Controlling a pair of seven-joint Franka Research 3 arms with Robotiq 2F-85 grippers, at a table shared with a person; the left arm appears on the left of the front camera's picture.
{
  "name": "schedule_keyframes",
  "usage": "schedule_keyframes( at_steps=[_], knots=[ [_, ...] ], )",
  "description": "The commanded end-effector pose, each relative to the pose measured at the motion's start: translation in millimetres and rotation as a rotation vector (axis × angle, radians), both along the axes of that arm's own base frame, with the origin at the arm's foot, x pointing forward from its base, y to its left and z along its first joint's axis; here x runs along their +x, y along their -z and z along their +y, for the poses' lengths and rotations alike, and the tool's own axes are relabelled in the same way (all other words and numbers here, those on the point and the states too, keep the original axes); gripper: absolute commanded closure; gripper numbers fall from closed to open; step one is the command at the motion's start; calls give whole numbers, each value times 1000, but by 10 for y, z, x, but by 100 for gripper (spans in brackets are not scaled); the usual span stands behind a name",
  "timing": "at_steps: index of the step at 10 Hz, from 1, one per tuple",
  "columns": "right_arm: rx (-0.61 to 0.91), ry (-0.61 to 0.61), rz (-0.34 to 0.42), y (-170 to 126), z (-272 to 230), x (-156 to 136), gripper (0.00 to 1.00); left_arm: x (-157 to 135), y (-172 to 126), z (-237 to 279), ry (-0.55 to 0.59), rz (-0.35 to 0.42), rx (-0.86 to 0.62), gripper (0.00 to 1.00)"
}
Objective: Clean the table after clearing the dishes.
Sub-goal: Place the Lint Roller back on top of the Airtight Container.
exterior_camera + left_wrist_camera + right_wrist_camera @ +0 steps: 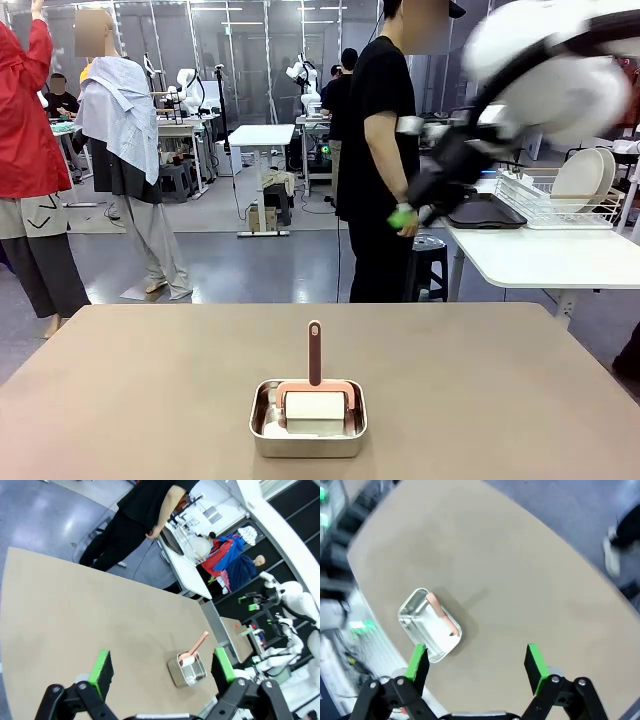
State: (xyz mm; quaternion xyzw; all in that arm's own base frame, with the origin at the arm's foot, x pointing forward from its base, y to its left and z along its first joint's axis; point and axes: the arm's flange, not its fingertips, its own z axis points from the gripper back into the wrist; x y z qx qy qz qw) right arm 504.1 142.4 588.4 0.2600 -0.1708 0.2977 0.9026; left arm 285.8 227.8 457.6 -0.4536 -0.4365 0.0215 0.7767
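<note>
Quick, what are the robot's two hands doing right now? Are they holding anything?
Left gripper: open, holding nothing, above the table.
Right gripper: open, holding nothing, high above the table, away from the steel pan.

Matt table [150, 380], shiny steel pan [262, 432]

There are no words, numbers, labels or signs that can be read in any of the views. Nothing on the table [150, 380] or the little steel pan [307, 420] has writing, and things far back are too small and blurry to read.
</note>
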Motion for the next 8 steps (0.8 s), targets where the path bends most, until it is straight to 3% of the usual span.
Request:
schedule_keyframes(
  at_steps=[1,3,5,6,8],
  knots=[
    [426,562,104,255,-1135,-625,4,-14,-14,22,5,-3,-5,0],
    [619,857,101,385,-2217,-1160,4,-14,-14,22,5,-3,-5,0],
    [810,1061,170,721,-3053,-1519,4,-14,-14,22,5,-3,-5,0],
    [853,1173,210,925,-3304,-1721,4,-14,-14,22,5,-3,-5,0],
    [842,1204,296,1208,-3383,-1883,4,-14,-14,22,5,-3,-5,0]
  ],
)
